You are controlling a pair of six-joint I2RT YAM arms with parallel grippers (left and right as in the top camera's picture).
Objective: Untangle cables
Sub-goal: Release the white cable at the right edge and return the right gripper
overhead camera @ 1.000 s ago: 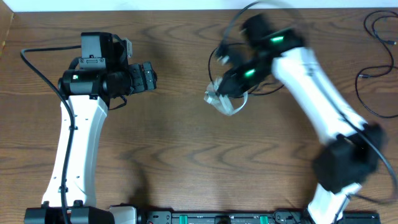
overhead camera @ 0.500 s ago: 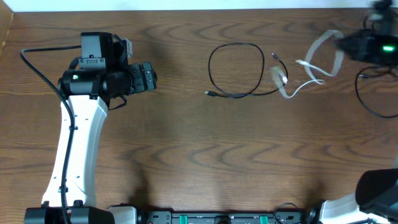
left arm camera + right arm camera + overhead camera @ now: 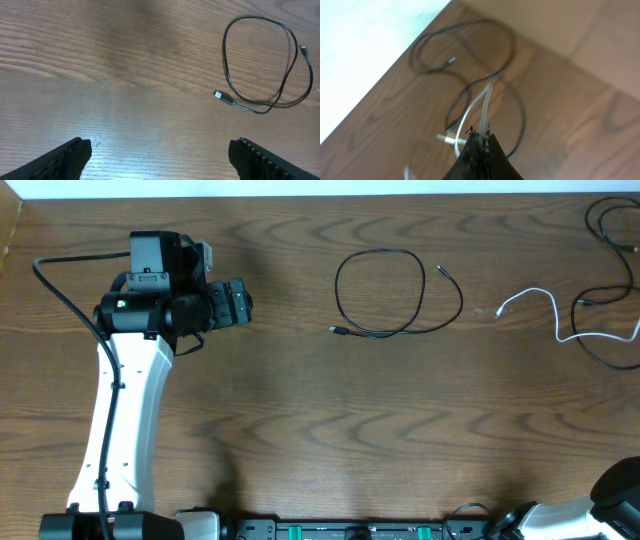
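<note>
Right end effector (image 3: pixel 480 144) pinches the white cable (image 3: pixel 485 102); left end effector (image 3: pixel 161 159) gapes open

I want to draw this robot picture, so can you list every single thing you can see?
loop cable: one, black, a loose ring lying on the middle of the table, touching nothing else
white cable: one, white, far right of the table, one end in the right jaws
far cable: black, looping at the far right corner beside the white cable; whether it is one cord or two cannot be told
table: one, brown wood, under everything
left arm: one, white and black, left side; left jaws open wide, holding nothing
right arm: one, only a white and black bit shows at the bottom right; right jaws shut on the white cable
</note>
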